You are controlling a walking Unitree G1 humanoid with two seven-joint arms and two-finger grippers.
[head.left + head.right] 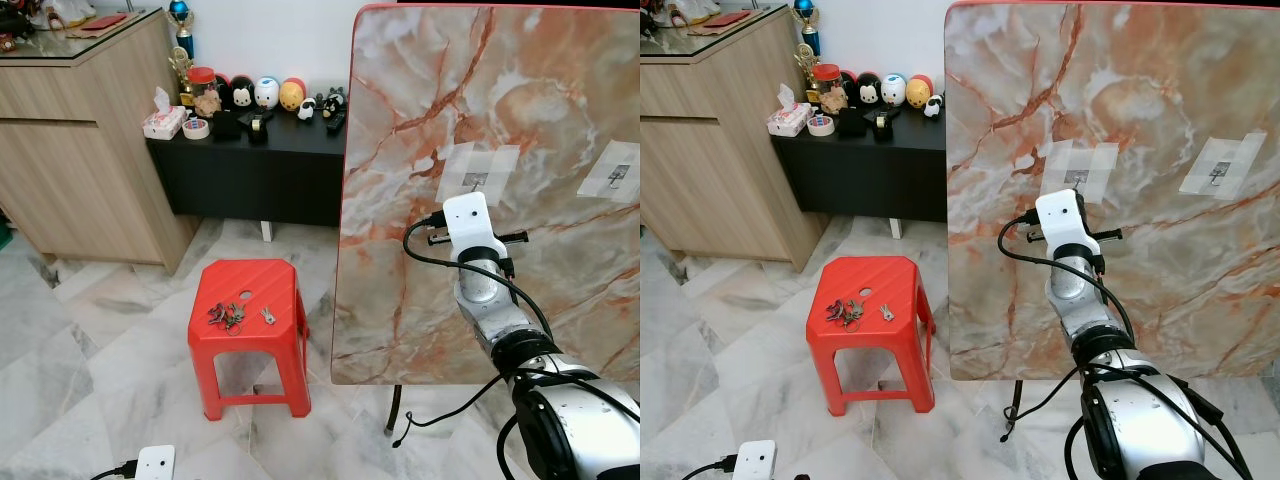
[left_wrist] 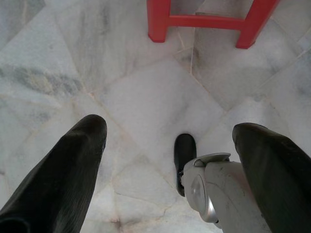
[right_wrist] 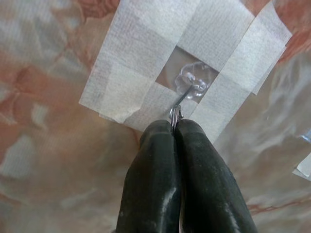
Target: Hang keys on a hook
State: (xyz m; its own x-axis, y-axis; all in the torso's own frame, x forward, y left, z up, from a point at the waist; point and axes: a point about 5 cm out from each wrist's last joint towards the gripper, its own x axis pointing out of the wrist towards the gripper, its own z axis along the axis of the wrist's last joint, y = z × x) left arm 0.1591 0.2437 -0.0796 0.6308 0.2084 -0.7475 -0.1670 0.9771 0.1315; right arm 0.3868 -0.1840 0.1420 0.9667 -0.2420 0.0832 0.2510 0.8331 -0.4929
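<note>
Marble board (image 1: 560,130), right end effector (image 3: 175,127) pinching key ring at taped hook (image 3: 187,90), keys (image 1: 228,316) on stool (image 1: 285,300)

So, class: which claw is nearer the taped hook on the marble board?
Right. The right claw is at the hook; the left claw hangs low over the floor.

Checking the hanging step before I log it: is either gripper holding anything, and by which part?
The right gripper pinches a small metal ring at the hook between its closed fingertips. What hangs below cannot be seen. The left gripper holds nothing.

Glossy marble-look board (image 1: 520,110), matt cloth-like tape (image 3: 146,73), clear plastic hook (image 3: 192,82).
</note>
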